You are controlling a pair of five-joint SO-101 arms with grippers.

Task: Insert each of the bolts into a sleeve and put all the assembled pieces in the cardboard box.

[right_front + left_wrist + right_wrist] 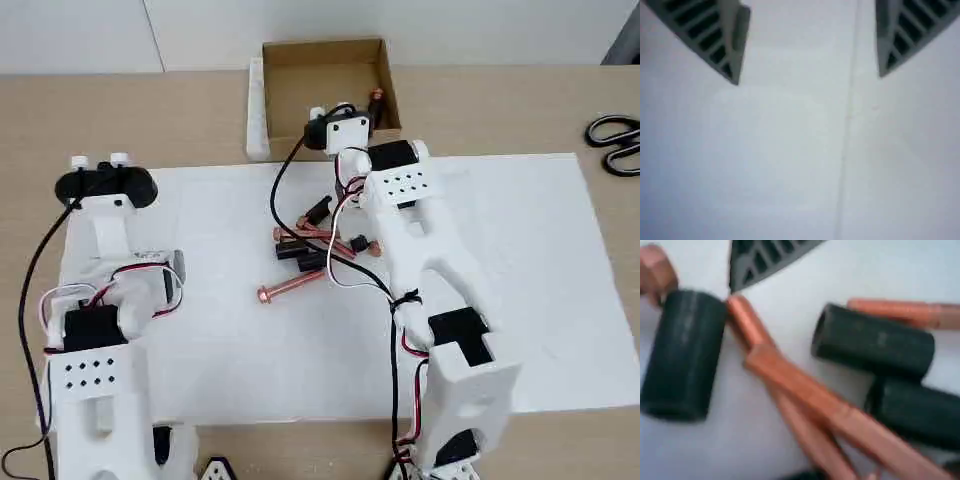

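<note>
A: Where your two arms stand, on the side of the table farthest from the cardboard box, what does the left one show?

B: Left arm: well off to the box's left, over the white sheet. Your left gripper is spread wide, fingers well apart. Bare sheet between them, nothing held.

A: And moving toward the box?

B: A lone copper bolt lies on the sheet, the loose piece farthest from the box. Just past it, nearer the box, is the pile: more bolts crossed over each other, with black sleeves touching them. Your right arm stretches along the pile's right side toward the box.

A: Right gripper?

B: Right gripper sits close over that pile. Below it are two crossed bolts, with one sleeve on one side and a pair of sleeves lying together on the other. I cannot tell whether it is open or closed, or whether it grips anything.

A: At the box itself?

B: The box is open-topped and lies beyond the sheet's far edge. A dark-and-copper piece stands against its right inner wall. It is too small to tell whether the bolt is seated in a sleeve. A white block lies just beside the box's left outer wall. Scissors lie well to the box's right.
</note>
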